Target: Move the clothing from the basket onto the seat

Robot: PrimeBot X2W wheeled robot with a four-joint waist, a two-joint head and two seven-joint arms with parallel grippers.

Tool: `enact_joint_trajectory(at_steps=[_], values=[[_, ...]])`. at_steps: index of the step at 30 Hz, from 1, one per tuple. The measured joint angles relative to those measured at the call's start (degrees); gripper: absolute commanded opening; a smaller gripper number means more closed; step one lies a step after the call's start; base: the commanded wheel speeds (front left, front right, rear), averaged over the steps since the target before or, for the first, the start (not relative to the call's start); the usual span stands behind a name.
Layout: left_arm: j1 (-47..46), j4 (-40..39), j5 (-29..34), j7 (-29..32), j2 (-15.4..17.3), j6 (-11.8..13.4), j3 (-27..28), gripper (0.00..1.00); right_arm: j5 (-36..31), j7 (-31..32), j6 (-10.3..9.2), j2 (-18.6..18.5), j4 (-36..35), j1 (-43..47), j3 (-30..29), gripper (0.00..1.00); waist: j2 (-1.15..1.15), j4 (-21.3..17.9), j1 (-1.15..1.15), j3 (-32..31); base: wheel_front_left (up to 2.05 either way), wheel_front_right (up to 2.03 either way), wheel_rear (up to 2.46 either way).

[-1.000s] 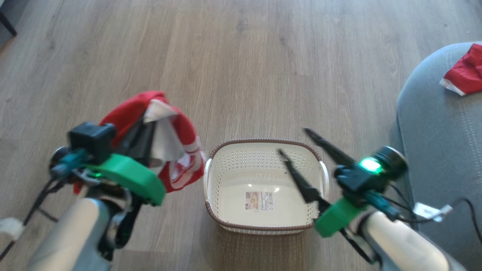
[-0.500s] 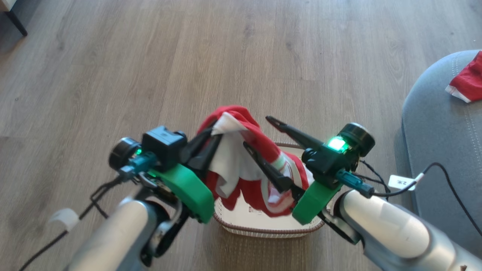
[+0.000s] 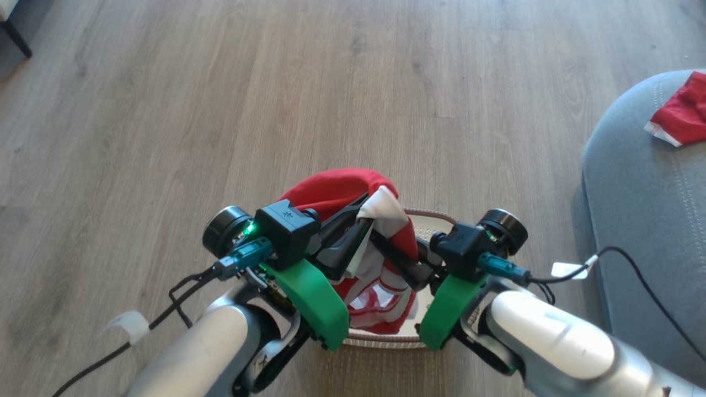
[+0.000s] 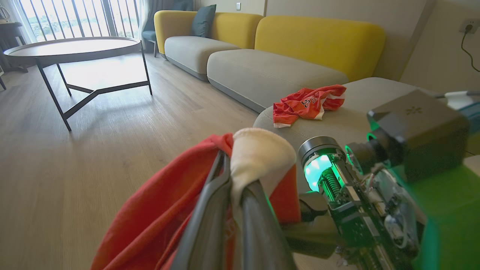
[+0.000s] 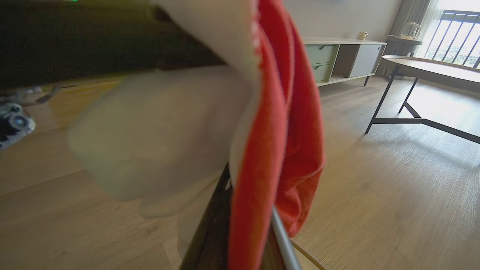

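Over the basket (image 3: 427, 215), which stands on the wooden floor (image 3: 276, 82), both arms meet at one red garment (image 3: 336, 190) with white trim and stripes. The left gripper (image 3: 361, 215) is clamped tight on a bunched fold at the garment's top, red cloth on one side of its fingers and a white flap on the other; the left wrist view shows that fold (image 4: 258, 153) humped over the closed fingertips. The right gripper (image 3: 378, 240) reaches in from the other side and is pinched onto the same garment just beside the left one, and in the right wrist view the cloth (image 5: 277, 150) hangs across its narrow fingers. The garment's lower part droops into the basket, hiding most of its floor. Well apart to the right, a second red piece, a jersey (image 3: 681, 113) with dark lettering, lies crumpled near the rounded edge of the grey seat (image 3: 640, 220).
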Motion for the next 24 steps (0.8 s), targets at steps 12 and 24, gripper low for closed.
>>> enact_joint_trajectory(at_steps=[12, 24], values=[[0.3, 1.6, -2.1, -2.4, 0.2, 0.0, 0.6, 1.0, 1.9, 0.0, 0.0, -3.9, -2.2, -1.2, -5.5, 0.0, 0.0, -3.1, 0.0, 1.0, 0.0, 0.0, 0.0], [2.3, 4.3, -2.0, -7.2, 0.5, -1.1, 0.5, 1.0, -0.8, 0.1, 0.0, -8.7, -9.9, 6.2, -18.7, 0.0, 0.0, -11.1, 0.0, 2.1, 0.0, 0.0, 0.0]])
